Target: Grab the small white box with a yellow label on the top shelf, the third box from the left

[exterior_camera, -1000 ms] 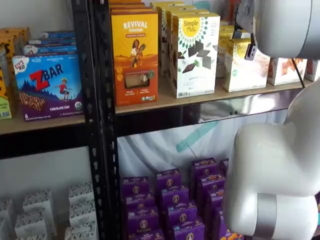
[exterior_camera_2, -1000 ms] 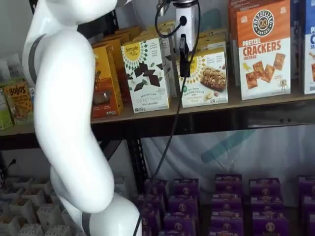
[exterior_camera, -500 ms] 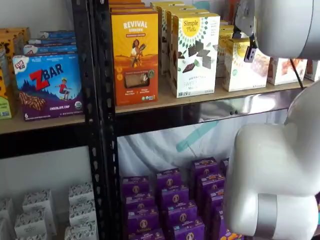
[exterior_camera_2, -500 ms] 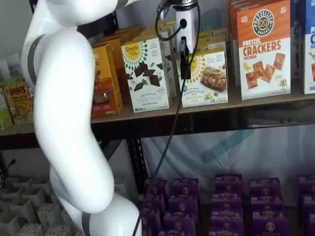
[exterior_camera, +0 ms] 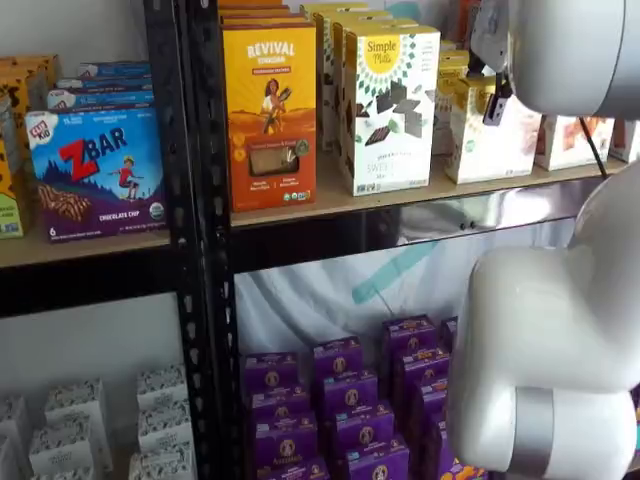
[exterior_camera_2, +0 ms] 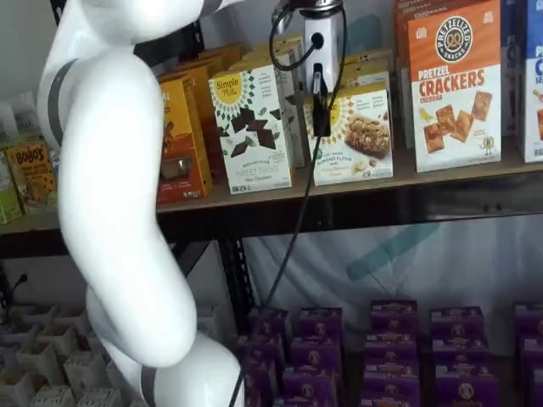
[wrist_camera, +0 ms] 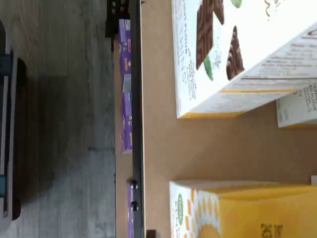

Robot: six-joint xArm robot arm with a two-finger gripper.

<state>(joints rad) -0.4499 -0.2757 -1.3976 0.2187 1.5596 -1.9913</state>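
The small white box (exterior_camera_2: 363, 136) with its yellow sunburst stands on the top shelf (exterior_camera_2: 441, 174) in both shelf views, box (exterior_camera: 478, 148) on shelf (exterior_camera: 330, 200). My gripper (exterior_camera_2: 321, 114) hangs straight down at the box's front left corner. Only one black finger shows there, side-on, under the white body. The gripper (exterior_camera: 492, 104) is again a single dark finger against the box's upper front. No gap between fingers shows in any view. In the wrist view the box's yellow side (wrist_camera: 257, 213) lies close, on the tan board (wrist_camera: 158, 148).
A taller white box with chocolate pieces (exterior_camera_2: 251, 127) stands just left of the small one, and an orange-yellow Revival box (exterior_camera: 268, 110) is further left. Pretzel crackers (exterior_camera_2: 454, 85) are on the right. Purple boxes (exterior_camera_2: 382, 339) fill the lower shelf. My white arm (exterior_camera_2: 110, 212) blocks the left.
The black finger has shifted slightly along the small white box's front. The box and its neighbours have not moved.
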